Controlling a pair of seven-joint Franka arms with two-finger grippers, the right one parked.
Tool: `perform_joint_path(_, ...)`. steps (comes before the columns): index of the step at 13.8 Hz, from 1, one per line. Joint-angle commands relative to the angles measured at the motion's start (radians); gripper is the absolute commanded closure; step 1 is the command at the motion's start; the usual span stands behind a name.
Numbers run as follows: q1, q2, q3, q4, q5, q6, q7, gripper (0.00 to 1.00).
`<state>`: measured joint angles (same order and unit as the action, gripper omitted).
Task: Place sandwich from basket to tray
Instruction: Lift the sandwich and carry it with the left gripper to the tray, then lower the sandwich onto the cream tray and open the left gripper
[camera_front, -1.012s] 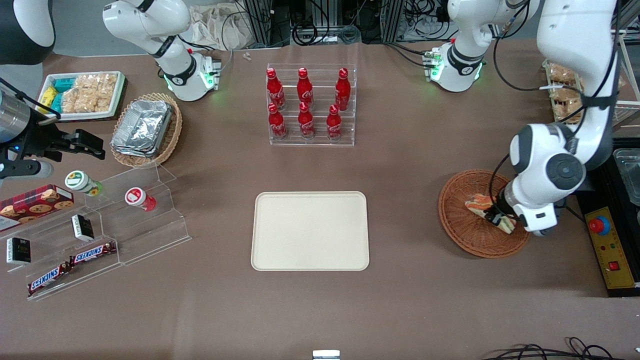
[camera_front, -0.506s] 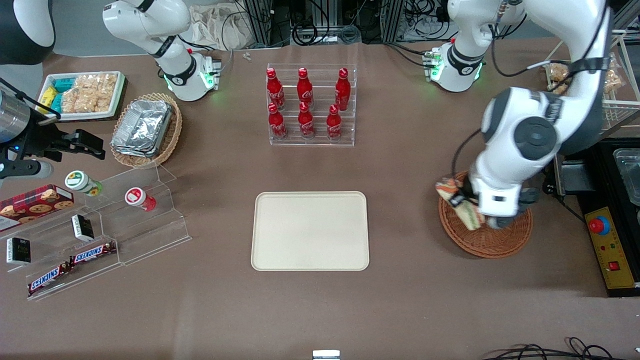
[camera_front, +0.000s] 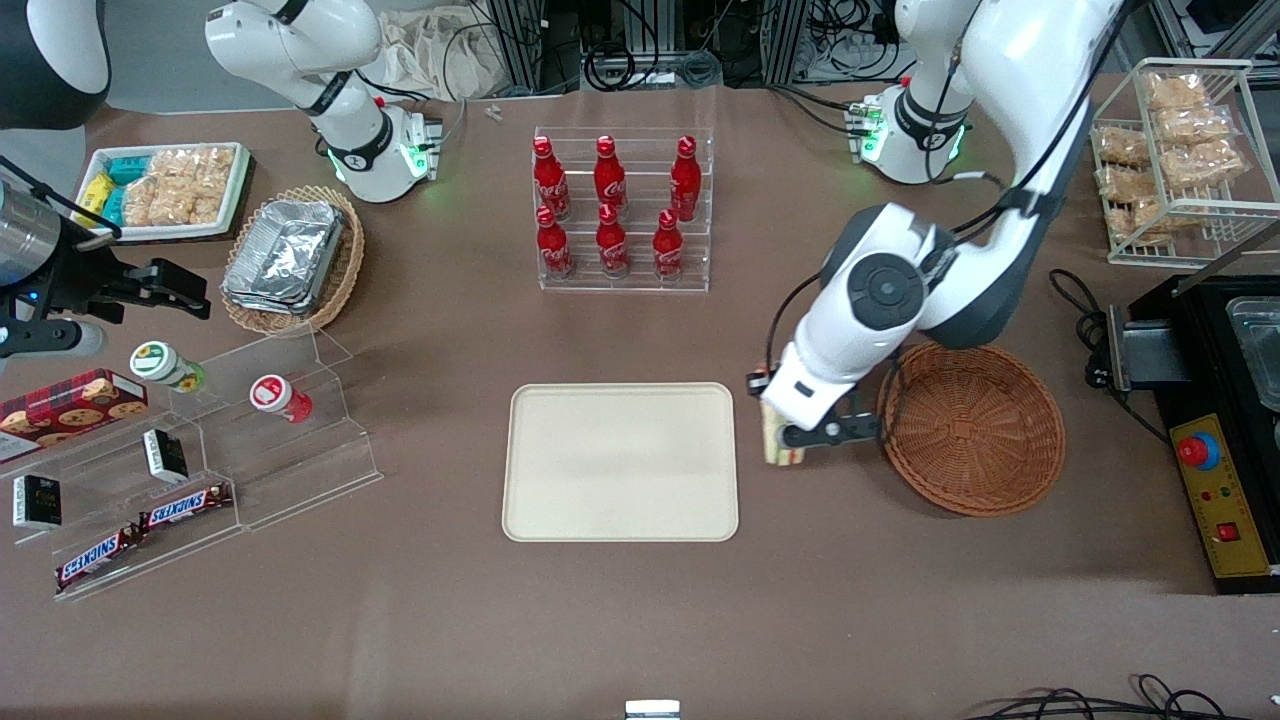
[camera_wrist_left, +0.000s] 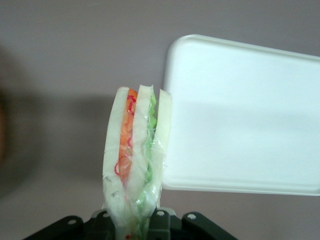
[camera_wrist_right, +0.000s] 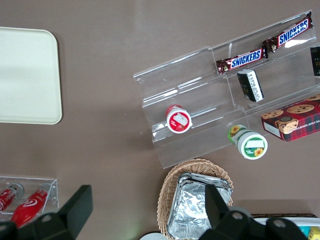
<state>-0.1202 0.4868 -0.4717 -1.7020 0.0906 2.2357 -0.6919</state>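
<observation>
My left gripper (camera_front: 783, 438) is shut on the sandwich (camera_front: 776, 440), a wrapped wedge of white bread with orange and green filling. It holds the sandwich in the air between the reddish-brown wicker basket (camera_front: 971, 428) and the cream tray (camera_front: 620, 462), just off the tray's edge. The basket holds nothing. In the left wrist view the sandwich (camera_wrist_left: 135, 160) stands up between the fingers of the gripper (camera_wrist_left: 132, 225), beside a rounded corner of the tray (camera_wrist_left: 240, 115), with brown table under it.
A clear rack of red cola bottles (camera_front: 620, 210) stands farther from the camera than the tray. A wire rack of bagged snacks (camera_front: 1170, 150) and a black box with a red button (camera_front: 1215, 480) lie at the working arm's end. Clear steps with snacks (camera_front: 200, 450) lie toward the parked arm's end.
My gripper lifted the sandwich out of the basket and carried it toward the tray. It now hangs just off the tray's edge and the basket is left with nothing in it.
</observation>
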Motion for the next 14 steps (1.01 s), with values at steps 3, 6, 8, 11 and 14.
perform_joint_path(3,-0.068,0.217,-0.007,0.085,0.087,0.200,0.017,1.00)
perform_joint_path(6,-0.069,0.242,-0.007,0.090,0.149,0.205,0.015,1.00)
perform_joint_path(8,-0.070,0.257,-0.007,0.099,0.152,0.205,0.003,0.25)
perform_joint_path(11,-0.061,0.242,-0.007,0.102,0.149,0.203,-0.023,0.01)
perform_joint_path(14,-0.038,0.156,-0.004,0.111,0.143,0.176,-0.086,0.01)
